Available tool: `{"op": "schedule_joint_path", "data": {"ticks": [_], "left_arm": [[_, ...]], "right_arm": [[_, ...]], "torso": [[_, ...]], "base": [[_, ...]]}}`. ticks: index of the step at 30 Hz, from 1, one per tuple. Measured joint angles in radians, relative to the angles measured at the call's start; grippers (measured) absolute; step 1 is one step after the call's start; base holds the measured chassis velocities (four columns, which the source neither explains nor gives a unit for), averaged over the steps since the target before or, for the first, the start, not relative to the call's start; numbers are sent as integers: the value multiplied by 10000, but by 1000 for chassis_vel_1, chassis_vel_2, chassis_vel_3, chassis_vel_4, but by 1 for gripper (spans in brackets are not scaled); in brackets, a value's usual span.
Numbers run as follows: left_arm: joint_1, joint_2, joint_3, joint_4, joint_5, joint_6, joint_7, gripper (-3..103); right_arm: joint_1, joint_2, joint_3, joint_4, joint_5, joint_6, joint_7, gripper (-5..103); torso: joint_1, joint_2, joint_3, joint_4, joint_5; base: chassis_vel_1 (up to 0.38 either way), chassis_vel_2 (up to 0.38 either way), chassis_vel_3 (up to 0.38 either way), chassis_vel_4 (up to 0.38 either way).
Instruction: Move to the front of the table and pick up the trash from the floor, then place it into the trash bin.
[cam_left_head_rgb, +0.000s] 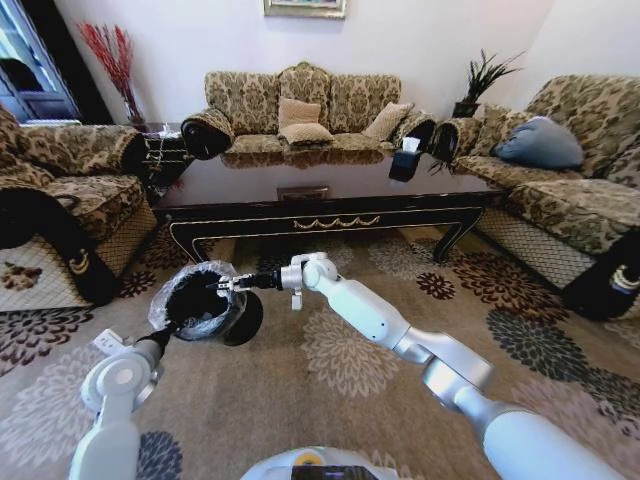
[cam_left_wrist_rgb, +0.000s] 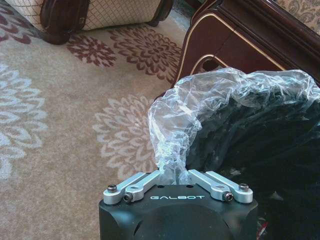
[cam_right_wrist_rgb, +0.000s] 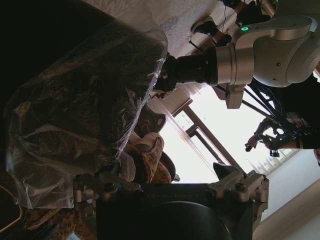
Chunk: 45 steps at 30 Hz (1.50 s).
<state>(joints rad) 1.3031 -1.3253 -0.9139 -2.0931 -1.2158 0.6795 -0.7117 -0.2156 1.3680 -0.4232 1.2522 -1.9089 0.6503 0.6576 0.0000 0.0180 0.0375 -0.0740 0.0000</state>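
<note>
The left hand (cam_left_head_rgb: 172, 330) is pinching the trash bin (cam_left_head_rgb: 200, 300) liner, holding it up beside the table (cam_left_head_rgb: 330, 205). The right hand (cam_left_head_rgb: 222, 286) is reaching over its mouth; its grip is open and empty. I think drawing it back comes next.

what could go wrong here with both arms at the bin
1. The left gripper is pinching the trash bin by its rim and crinkly liner, lifted and tilted; thin plastic could slip or tear and the bin drop.
2. The right gripper sits at the bin's mouth beside the liner; its jaws might snag the plastic.
3. The tilted opening may let dropped trash roll back onto the carpet.
</note>
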Motion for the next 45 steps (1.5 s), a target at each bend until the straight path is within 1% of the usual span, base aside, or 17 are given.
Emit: {"op": "schedule_joint_path", "data": {"ticks": [2, 5, 6, 8, 11, 30, 45], "left_arm": [[2, 0, 0, 0, -3, 0, 1, 2], [8, 0, 1, -1, -8, 0, 2, 2], [8, 0, 1, -1, -8, 0, 2, 2], [25, 0, 1, -14, -7, 0, 1, 2], [86, 2, -1, -28, -6, 0, 0, 2], [104, 35, -69, 32, -13, 1, 38, 2], [35, -29, -7, 78, 28, -3, 70, 2]], "right_arm": [[22, -40, 18, 54, -140, 15, 57, 100], [27, -53, 150, 149, -777, 121, 368, 100], [27, -53, 150, 149, -777, 121, 368, 100], [-15, -48, 257, 211, -1293, 194, 586, 100], [-80, -70, 272, 250, -1648, 212, 754, 100], [35, -33, 250, 228, -2032, 213, 889, 100], [230, -129, 326, 85, -1935, 264, 873, 100]], "torso": [[0, 0, 0, -1, 1], [0, 0, 0, 0, 0], [0, 0, 0, 0, 0], [1, 0, 0, 0, 1], [0, 0, 0, 0, 0], [0, 0, 0, 0, 0], [0, 0, 0, 0, 0]], "base": [[0, 0, 0, 0], [0, 0, 0, 0], [0, 0, 0, 0], [0, 0, 0, 0], [0, 0, 0, 0], [0, 0, 0, 0], [0, 0, 0, 0]]}}
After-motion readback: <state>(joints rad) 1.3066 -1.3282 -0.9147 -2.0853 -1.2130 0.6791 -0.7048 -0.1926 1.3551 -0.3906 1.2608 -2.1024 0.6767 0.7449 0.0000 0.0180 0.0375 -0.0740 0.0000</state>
